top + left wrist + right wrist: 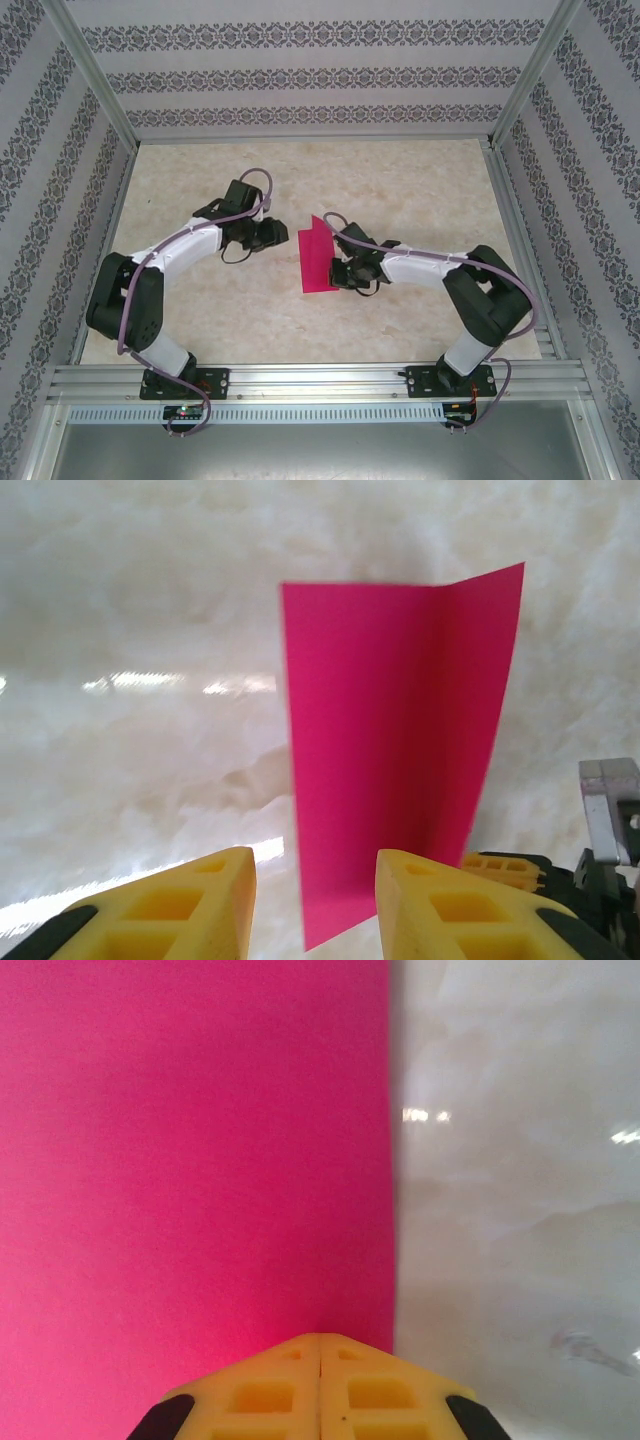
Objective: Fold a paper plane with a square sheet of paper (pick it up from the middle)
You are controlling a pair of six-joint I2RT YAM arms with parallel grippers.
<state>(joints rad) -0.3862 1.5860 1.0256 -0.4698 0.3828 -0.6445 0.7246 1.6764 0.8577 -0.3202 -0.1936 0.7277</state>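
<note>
At mid-table, left gripper (278, 234) has its fingers apart, pointing at the sheet (318, 260) — pink, creased lengthwise, one flap raised off the table (420, 190). At the sheet's right edge, right gripper (342, 272) is closed, tips over the pink face — whether it pinches paper, I cannot tell.
</note>
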